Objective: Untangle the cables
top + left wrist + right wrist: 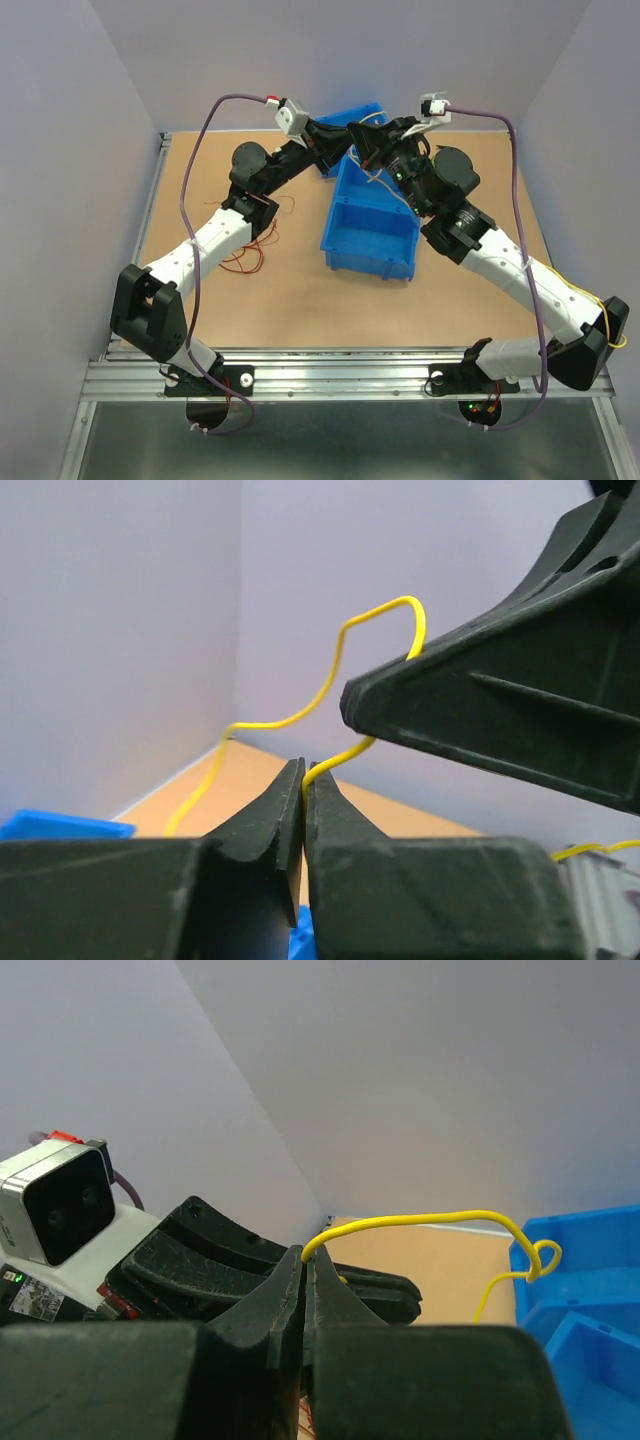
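Up close, the left wrist view gives me what the overhead cannot: the left claw [303, 776] is pressed together on a yellow cable [283, 721], which comes out right at its tips, climbs in a kinked arch and passes behind the right claw's black body just above and to the right. The right wrist view shows the other end of the grip: the right claw [304, 1258] is also pinched tight on that yellow strand, which arches away to the right and ends in a small curl over the blue bins. The left claw's ribbed black fingers sit just behind and to the left.

Only the overhead shows the rest of the cables: a loose tangle of red and orange cables [250, 256] lies on the table [300, 305], well back from the left claw, under its forearm.

Below the two claws stands a blue bin [366, 262] of hard moulded plastic with a divider; a second blue bin [357, 112] is just beyond them. I cannot tell what lies inside either one, since the arms cover part of them.

The cables are thin and springy, the table is matte tan board.
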